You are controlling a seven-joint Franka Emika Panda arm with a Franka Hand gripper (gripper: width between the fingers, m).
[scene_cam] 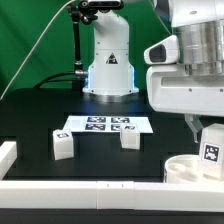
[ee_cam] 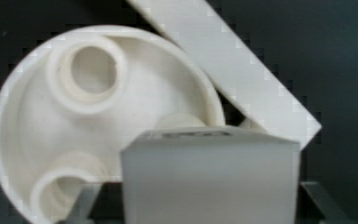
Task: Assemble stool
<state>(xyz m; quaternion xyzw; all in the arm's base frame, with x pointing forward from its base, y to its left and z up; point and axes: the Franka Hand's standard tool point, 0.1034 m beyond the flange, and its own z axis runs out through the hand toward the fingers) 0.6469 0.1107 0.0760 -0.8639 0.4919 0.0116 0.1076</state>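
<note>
The front rail [scene_cam: 100, 190] hems in the seat [scene_cam: 183, 168] at the desk's [scene_cam: 40, 115] near edge, on the exterior view's right. The jaws pinch a leg [scene_cam: 212, 155] right over it. If tilted, the leg could miss a socket [ee_cam: 91, 68] and shove the seat against the rail. Farther back, two spare legs [scene_cam: 62, 146] [scene_cam: 130, 138] lie apart, the right-hand one against the marker board's front edge.

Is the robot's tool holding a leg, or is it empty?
Holding one: the tool grips a tagged white leg over the round seat. The wrist view shows that leg in its grip.

The black table [scene_cam: 30, 122] bears the marker board [scene_cam: 105, 124], seat [scene_cam: 183, 169] and two legs [scene_cam: 62, 146] [scene_cam: 129, 138].
</note>
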